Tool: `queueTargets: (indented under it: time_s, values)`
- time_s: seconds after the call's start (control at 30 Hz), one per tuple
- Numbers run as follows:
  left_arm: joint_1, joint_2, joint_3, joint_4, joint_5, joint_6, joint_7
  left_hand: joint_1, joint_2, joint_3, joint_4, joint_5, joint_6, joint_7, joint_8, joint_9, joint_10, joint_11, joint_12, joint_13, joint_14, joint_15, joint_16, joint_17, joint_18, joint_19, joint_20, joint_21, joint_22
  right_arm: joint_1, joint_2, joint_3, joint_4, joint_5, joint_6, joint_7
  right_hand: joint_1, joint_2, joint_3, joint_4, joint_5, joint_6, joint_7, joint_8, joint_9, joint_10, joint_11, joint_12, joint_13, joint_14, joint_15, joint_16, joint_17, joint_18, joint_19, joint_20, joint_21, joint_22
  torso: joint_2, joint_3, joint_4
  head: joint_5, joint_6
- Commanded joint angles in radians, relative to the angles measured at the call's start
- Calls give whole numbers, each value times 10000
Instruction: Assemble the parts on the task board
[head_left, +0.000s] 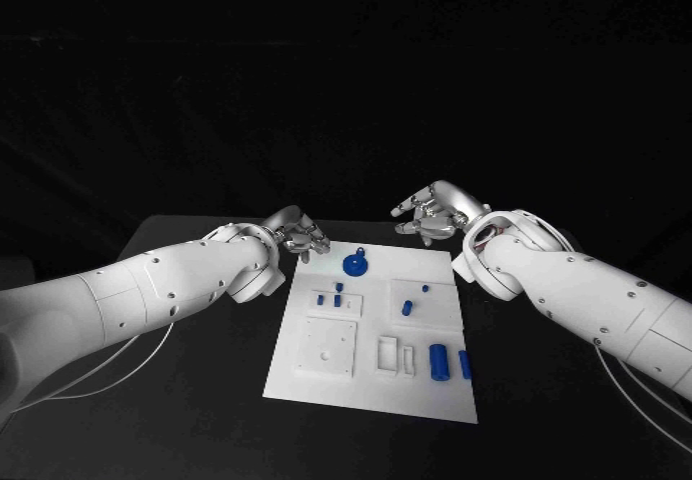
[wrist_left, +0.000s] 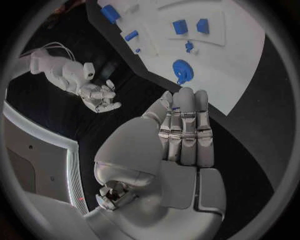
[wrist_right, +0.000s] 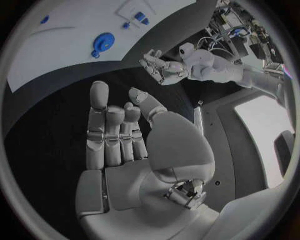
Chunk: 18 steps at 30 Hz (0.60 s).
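I have both arms moving at the far end of the white board, one on each side. I read this as the right hand moving in to reach the disc. The left robot hand is just off the board's far left corner. Its fingers are straight and lie side by side, and it holds nothing. The right robot hand is beyond the far right corner over the dark surface. It is empty too, with the fingers extended and the thumb apart.

All the blue parts rest on the board and none is in a hand. A round blue disc lies nearest the hands at the far end. Small blue pieces sit around mid-board, and longer blue pegs lie at the near right, beside white slotted blocks. My guess is that the disc is the easiest first pick, since it is closest to both hands.

The head camera gives me the full layout but hardly shows the palms. The left wrist camera shows the disc just past the left fingertips, and both wrist cameras show the bare palms.
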Motion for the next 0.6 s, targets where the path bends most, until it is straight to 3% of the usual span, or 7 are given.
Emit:
queueTargets:
  time_s: [0.03,0.2,0.53,0.6]
  values:
    - [33,-92,27,41,2677,-422,873,-87,21,-54,-1,-10,28,50,16,-6,35,52,-56,8,-226,100,-522,-208,-167,-258,71,-306,-158,221,327,-297,-417,-1718,666,143,40,-3,109,0,-73,168,-31,-49,-7,139,11,256,345,112,-3,281,304,139,-9,-33,132,216,0,-49,89,-49,68]
    - [77,-306,59,197,3841,-431,1315,-46,44,-181,21,-16,9,64,13,-11,31,84,-71,4,-36,190,-1705,-639,-215,-274,158,-901,-551,517,865,-890,-1054,-2370,649,348,2,2,264,11,-199,349,-80,-49,-6,356,4,767,1159,326,-8,795,1012,181,-73,-32,400,741,3,-123,204,-104,119]
    - [127,-658,87,660,4684,-570,1694,11,69,-293,29,-16,7,68,13,-25,29,91,-94,-1,131,207,-2220,-568,-229,-150,168,-1239,-617,679,1630,-1586,-1834,-2968,727,621,-39,78,320,15,-298,589,-134,-36,1,590,-13,1189,1932,560,-16,1149,1636,211,-51,-37,504,1176,43,-261,396,-219,226]
    - [133,-729,90,771,4823,-607,1738,4,84,-310,41,-32,4,69,12,-27,32,94,-95,0,162,207,-2293,-524,-229,-146,169,-1244,-636,701,1831,-1780,-2047,-3104,813,638,-52,110,344,22,-348,615,-140,-40,-1,633,-11,1245,2052,610,-15,1227,1763,207,-32,-37,514,1267,49,-305,462,-259,235]
